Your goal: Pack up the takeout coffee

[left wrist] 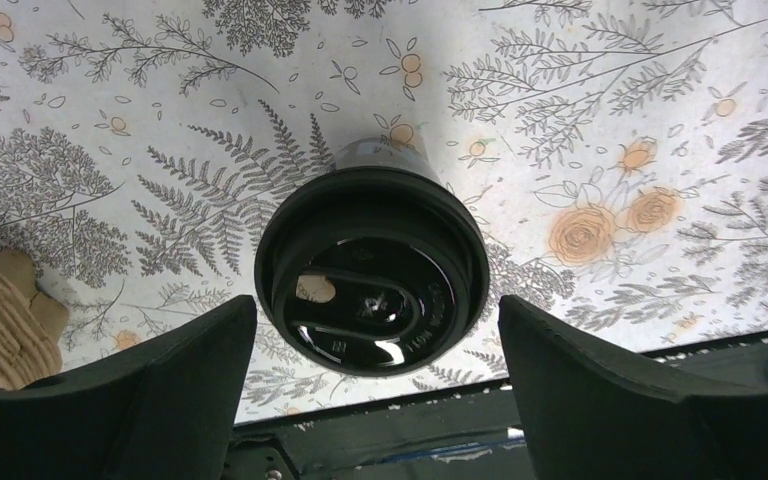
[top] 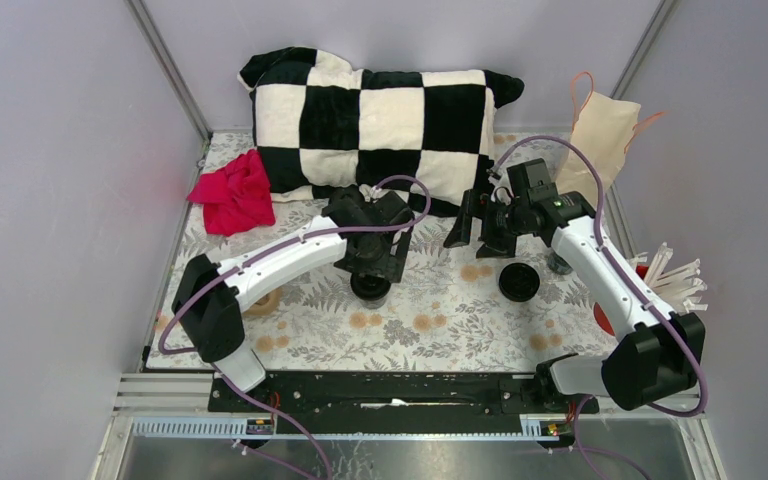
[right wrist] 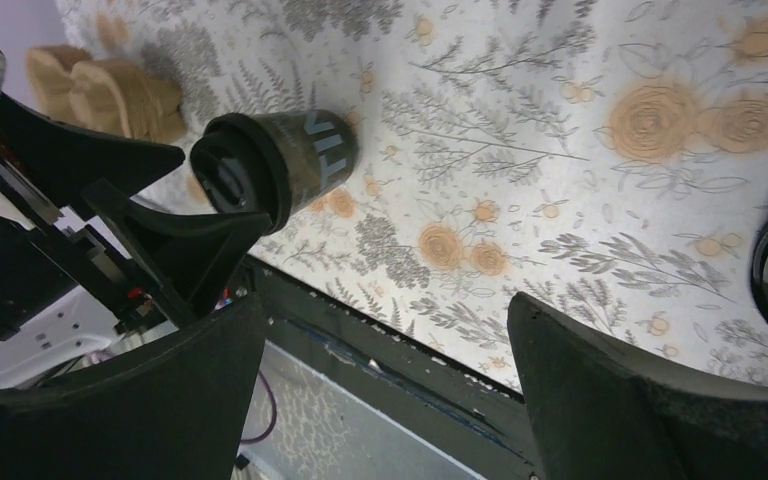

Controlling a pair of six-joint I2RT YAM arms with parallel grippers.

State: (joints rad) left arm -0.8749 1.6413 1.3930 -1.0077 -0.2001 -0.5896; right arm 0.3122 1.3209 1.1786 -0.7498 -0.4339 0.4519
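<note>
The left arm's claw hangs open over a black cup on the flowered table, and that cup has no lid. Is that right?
Not quite: the black cup has its black sip lid on, as the left wrist view shows. The rest holds: the left gripper hangs open over it on the flowered table.

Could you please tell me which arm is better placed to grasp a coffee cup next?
Left. The left gripper hangs open with a lidded cup centred between its jaws. The right gripper is open too, but the second cup stands off to its side.
</note>
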